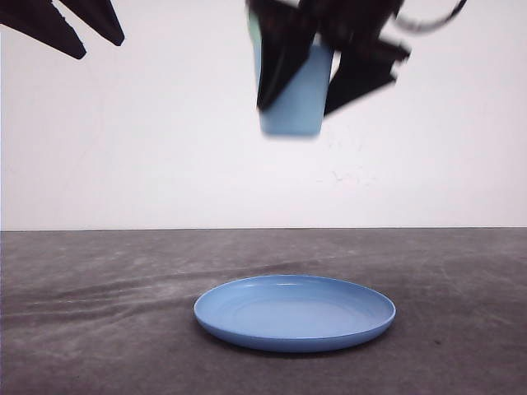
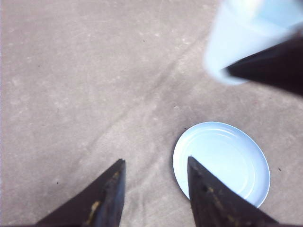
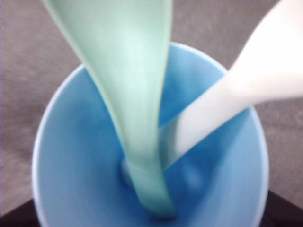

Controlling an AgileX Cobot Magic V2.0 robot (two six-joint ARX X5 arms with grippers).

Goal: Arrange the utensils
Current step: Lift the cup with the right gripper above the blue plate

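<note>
A round blue plate [image 1: 295, 313] is seen near the tabletop's [image 1: 99, 329] front edge, centred. High above it, a light blue cup [image 1: 292, 90] is gripped by the right gripper [image 1: 317, 78]; the mint-green spoon [image 3: 128, 85] and white fork [image 3: 227, 99] are stood inside it. The left gripper [image 2: 154, 177] is held raised, jaws spread, nothing between them.

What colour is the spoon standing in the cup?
Pale mint green; the spoon shows best in the right wrist view, inside the cup.

No text, label, brand, number or sign can be read anywhere.
</note>
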